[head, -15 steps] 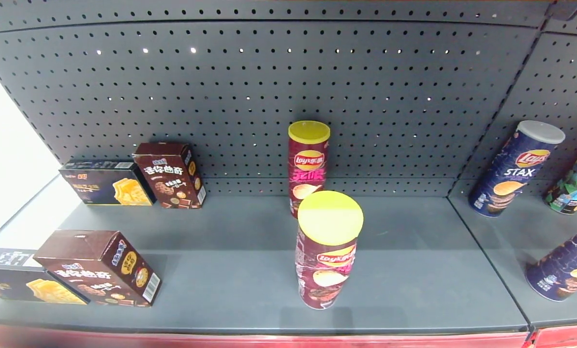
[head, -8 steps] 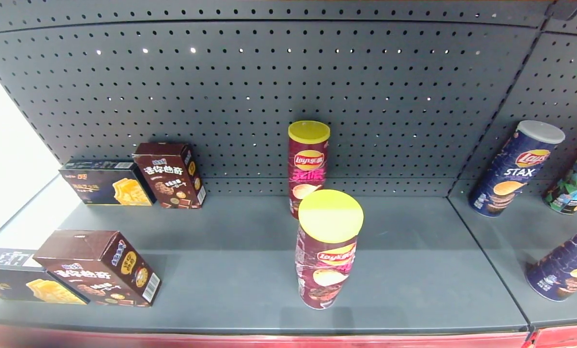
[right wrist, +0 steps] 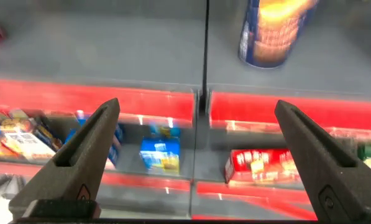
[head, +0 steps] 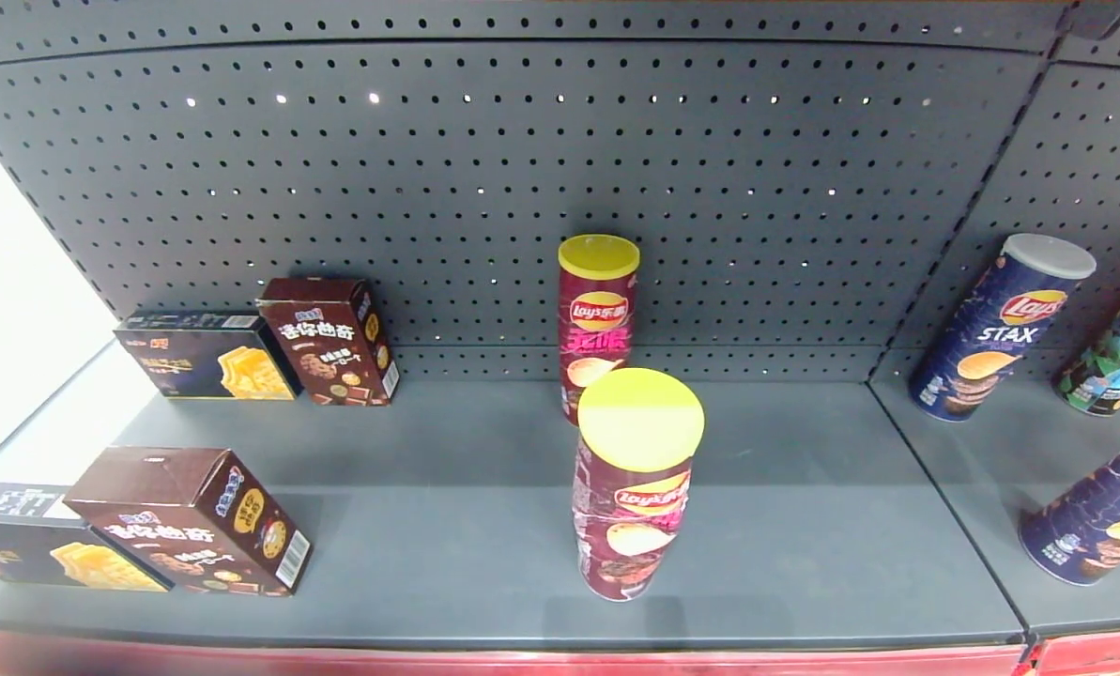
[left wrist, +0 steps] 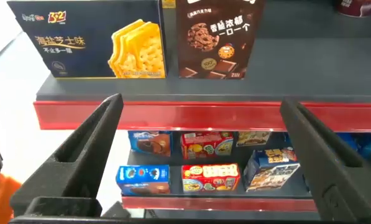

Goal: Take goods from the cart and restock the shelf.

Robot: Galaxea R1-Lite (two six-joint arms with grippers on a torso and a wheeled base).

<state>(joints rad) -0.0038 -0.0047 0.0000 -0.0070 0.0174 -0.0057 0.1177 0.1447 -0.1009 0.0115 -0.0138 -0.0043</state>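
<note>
We see our left gripper [left wrist: 201, 102] and right gripper [right wrist: 196, 104] both spread wide and empty, facing the shelf [head: 804, 526], where a front chip can [head: 633, 526] stands upright before a rear chip can [head: 597, 310].

Dark perforated back panel [head: 484, 169] rises behind the shelf [head: 428, 526]. Red edge strip [head: 484, 662] along its front. Below it, small colourful boxes [left wrist: 210, 177] in two rows.

The shelf [head: 804, 526] is dark grey with a red edge; its back panel [head: 522, 141] has a pattern of small holes. The front can [head: 631, 507] and back can [head: 597, 319] are maroon with yellow lids.
</note>
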